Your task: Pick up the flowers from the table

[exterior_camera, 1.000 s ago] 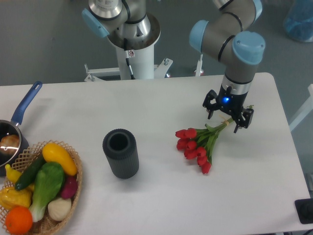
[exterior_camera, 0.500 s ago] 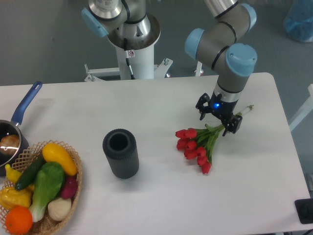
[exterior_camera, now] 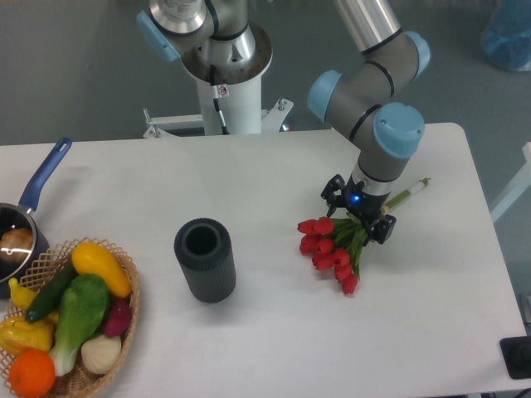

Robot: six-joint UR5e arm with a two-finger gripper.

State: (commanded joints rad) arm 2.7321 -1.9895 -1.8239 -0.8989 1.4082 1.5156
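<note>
White bench (exterior_camera: 249, 182) carries your flowers (exterior_camera: 336, 245) right of centre, blooms toward you, stems running up-right under the gripper (exterior_camera: 358, 219). You're in the approach: jaws spread wide, straddling the leafy part just above the blooms, nothing held. Next you'd likely lower and close on the stems. A dark cup (exterior_camera: 204, 259) and the basket (exterior_camera: 70, 323) sit well apart, out of the way.
</note>
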